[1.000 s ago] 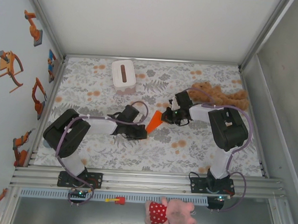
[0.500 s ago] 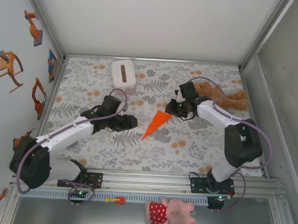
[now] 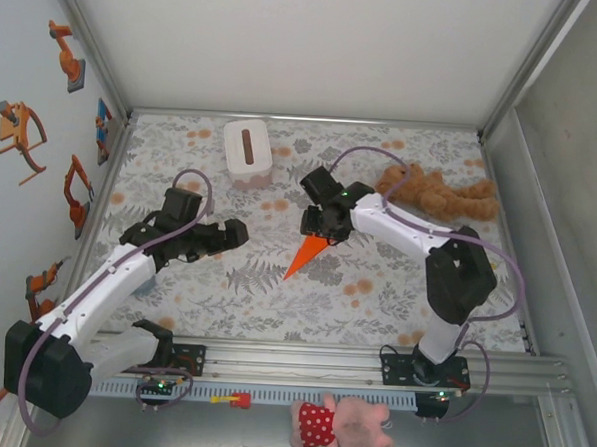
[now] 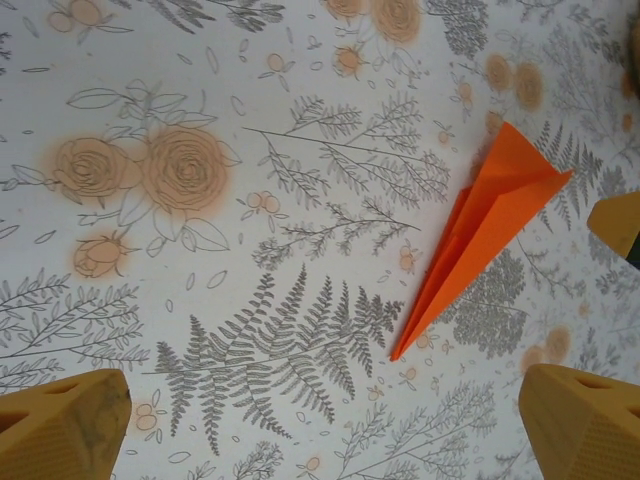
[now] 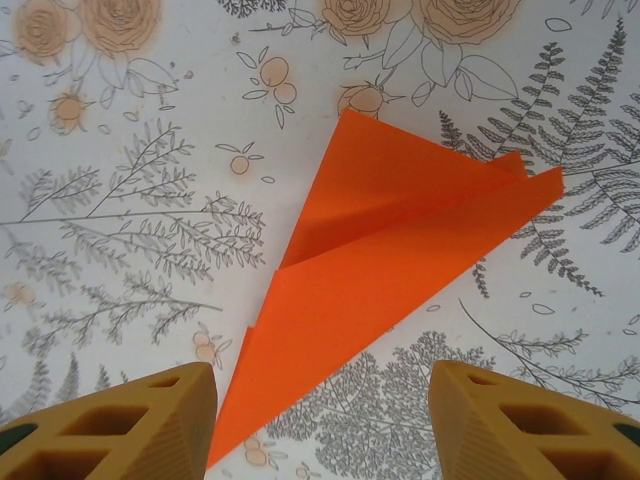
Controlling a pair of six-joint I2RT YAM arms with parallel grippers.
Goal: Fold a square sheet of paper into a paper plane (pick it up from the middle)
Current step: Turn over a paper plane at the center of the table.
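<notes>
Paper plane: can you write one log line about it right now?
paper plane: folded, lying on floral tablecloth | left hand: open, away from plane | right hand: open, over plane, not holding it

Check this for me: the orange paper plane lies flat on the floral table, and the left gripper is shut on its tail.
Not quite. The left gripper is open and holds nothing; the paper plane lies flat on the floral table, apart from its fingers. The left wrist view shows it.

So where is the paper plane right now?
Top view: the paper plane lies flat mid-table, wide end just beneath the right claw, right of the left claw.
</notes>
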